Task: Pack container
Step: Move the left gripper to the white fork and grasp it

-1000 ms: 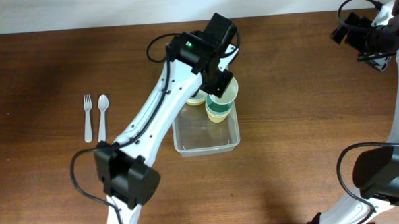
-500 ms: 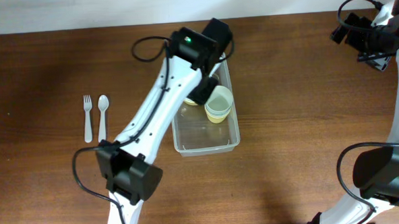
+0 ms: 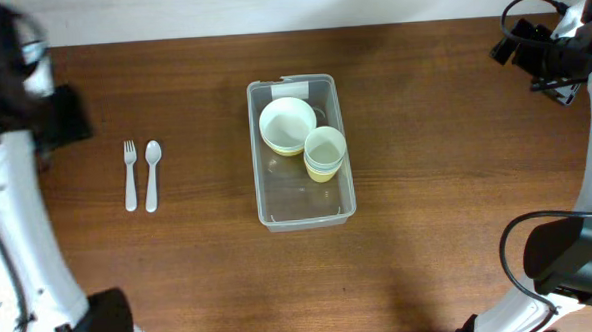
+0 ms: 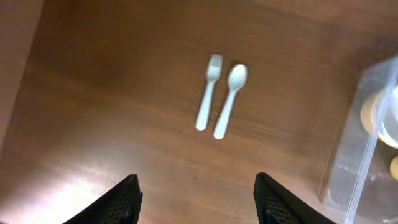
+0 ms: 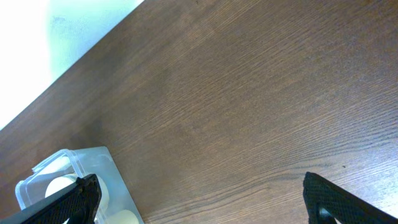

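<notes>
— Where is the container?
— It's around the middle of the worktop, a little toward the far edge. The short end with the white label faces that edge. Inside, a pale bowl sits at the label end, with stacked cups just beside it on the right-edge side.
— And the claws?
— The left claw is partly open and empty, high near the left edge. It looks down on a fork and spoon lying side by side. The right claw is wide open, holding nothing, up by the far right corner.
</notes>
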Available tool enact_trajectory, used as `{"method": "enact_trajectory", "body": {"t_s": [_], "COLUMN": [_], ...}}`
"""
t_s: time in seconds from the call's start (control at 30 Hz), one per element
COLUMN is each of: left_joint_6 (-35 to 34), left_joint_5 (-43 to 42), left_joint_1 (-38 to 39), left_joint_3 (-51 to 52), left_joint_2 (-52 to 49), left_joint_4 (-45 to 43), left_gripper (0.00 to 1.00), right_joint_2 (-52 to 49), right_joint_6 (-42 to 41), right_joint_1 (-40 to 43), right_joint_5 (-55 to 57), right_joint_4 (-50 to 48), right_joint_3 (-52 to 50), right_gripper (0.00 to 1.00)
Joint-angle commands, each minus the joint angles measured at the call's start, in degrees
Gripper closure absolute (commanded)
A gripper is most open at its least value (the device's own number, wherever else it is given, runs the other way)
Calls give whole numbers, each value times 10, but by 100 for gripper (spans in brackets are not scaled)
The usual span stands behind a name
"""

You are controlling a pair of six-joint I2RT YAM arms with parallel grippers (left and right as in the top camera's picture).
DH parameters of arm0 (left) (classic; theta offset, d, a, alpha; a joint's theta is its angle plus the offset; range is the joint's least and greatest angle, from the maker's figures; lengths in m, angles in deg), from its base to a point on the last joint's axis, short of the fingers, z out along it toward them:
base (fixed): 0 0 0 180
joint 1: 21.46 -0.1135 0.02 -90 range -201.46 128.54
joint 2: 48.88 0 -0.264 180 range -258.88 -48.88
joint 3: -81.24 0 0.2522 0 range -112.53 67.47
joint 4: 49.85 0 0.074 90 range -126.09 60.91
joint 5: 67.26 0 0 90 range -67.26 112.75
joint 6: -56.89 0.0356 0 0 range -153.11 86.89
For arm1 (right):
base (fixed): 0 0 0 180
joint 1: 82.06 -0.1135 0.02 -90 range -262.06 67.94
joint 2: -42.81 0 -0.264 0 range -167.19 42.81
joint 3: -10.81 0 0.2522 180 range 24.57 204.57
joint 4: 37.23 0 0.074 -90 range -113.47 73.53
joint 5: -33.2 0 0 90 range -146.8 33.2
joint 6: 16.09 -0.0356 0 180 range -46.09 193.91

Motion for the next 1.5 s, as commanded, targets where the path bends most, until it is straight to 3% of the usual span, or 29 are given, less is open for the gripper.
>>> {"method": "enact_trajectory", "body": {"t_s": [0.0,0.27,0.47,0.7,0.93,1.27,1.47], "left_joint_6": [30,126,126,192,194,172,153], "left_joint_5": [-78,-65,-58,-76,-7,-3,-5], "left_joint_1": [-66,-80,-80,-50,-9,-10,-9], "left_joint_3": [135,433,460,460,460,460,460], "left_joint_2": [-28,-67,-139,-189,-208,-217,-217], "left_joint_4": [-49,-341,-420,-482,-509,-520,-518], "left_gripper": [40,42,41,49,48,48,70], "right_joint_2": [-1,-1,-1,-1,-1,-1,-1], "right_joint_6": [-3,-3,-3,-3,-3,-3,-3], "right_joint_1": [0,0,0,0,0,0,0], "right_joint_5": [1,1,1,1,1,1,1], "right_joint_4": [0,0,0,0,0,0,0], "right_joint_3": [1,1,1,1,1,1,1], "right_gripper": [1,1,1,1,1,1,1]}}
